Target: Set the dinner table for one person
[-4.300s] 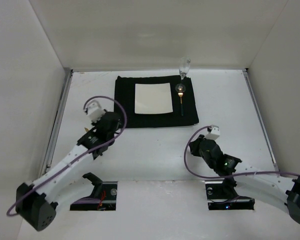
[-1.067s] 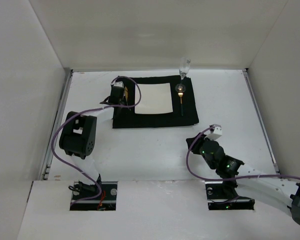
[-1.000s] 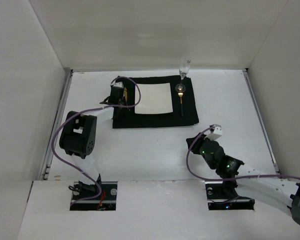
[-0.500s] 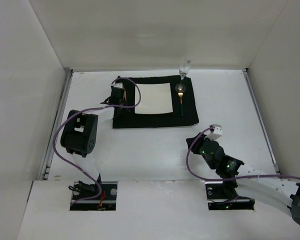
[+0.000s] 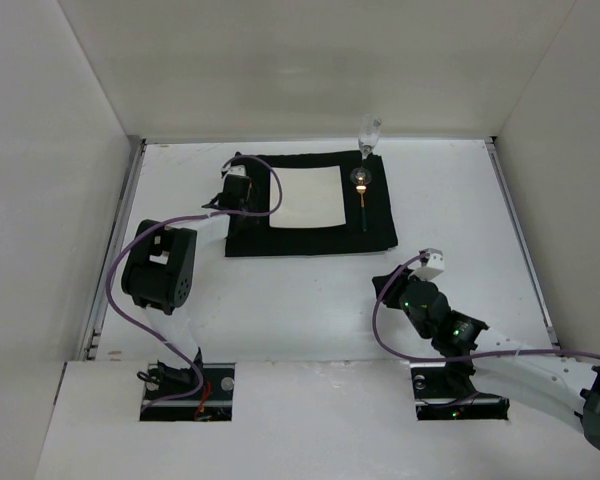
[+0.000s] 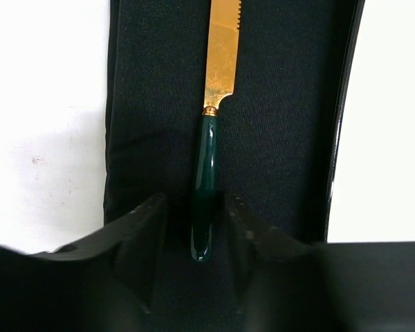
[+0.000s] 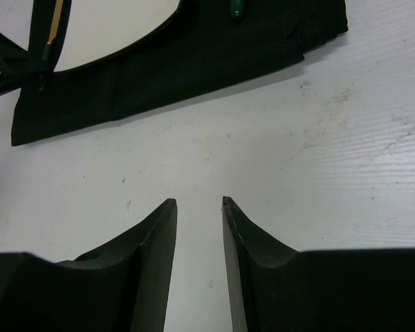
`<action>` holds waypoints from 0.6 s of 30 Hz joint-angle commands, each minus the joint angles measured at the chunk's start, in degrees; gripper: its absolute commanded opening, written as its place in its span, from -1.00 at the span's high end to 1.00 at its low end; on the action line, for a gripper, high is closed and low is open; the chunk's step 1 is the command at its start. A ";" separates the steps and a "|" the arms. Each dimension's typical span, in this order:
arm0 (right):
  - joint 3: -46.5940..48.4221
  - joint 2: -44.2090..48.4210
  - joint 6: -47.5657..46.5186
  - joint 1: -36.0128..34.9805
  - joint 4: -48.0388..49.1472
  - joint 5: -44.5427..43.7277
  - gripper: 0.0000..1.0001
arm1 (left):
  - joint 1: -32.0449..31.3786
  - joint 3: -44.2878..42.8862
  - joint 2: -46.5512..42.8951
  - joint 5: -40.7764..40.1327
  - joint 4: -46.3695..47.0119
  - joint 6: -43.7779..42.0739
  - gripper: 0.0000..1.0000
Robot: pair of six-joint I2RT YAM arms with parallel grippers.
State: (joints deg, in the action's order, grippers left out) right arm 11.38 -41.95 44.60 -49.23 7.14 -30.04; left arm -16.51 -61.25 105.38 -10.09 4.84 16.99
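The white dinner table (image 5: 300,290) holds a black mat (image 5: 310,238) with a white square plate (image 5: 305,197). A gold spoon with a dark handle (image 5: 362,195) lies right of the plate, and a wine glass (image 5: 368,132) stands at the mat's far edge. A knife with a gold blade and green handle (image 6: 206,173) lies on the mat's left strip, blade pointing away. My left gripper (image 6: 196,197) is open, its fingers either side of the handle's end with gaps; in the top view it (image 5: 238,195) hides the knife. My right gripper (image 7: 198,202) is open and empty over bare table (image 5: 387,284).
White walls stand on three sides, and thin metal rails (image 5: 115,250) run along the table's side edges. In the right wrist view the mat (image 7: 194,62), the knife (image 7: 54,24) and the plate (image 7: 111,28) lie ahead.
Since 4.3 s ago my left arm has reached out from the near left table to the mat's left strip. Over the last second it has barely moved. The right arm is still.
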 commanded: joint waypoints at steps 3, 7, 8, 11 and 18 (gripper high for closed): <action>-0.48 0.82 0.14 -0.56 2.62 -1.33 0.23 | -0.75 -0.53 -2.20 -3.09 -0.36 -0.47 0.01; -0.57 0.91 0.22 -0.56 2.62 -1.33 0.23 | -1.11 0.34 -5.53 -2.83 -0.36 0.93 -0.45; -0.57 0.91 0.23 -0.56 2.62 -1.33 0.23 | -1.28 0.52 -6.76 -2.83 -0.36 1.20 -0.64; -0.57 0.91 0.23 -0.56 2.62 -1.33 0.23 | -1.90 0.61 -10.54 -3.01 -0.53 1.55 -1.00; -0.57 1.00 0.23 -0.56 2.53 -1.51 0.19 | -3.48 4.90 -25.28 -7.92 -0.71 5.32 -1.00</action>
State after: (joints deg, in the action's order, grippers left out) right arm 11.18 -41.63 44.66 -49.23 7.14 -30.09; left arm -19.27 -59.13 87.99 -14.00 3.68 19.70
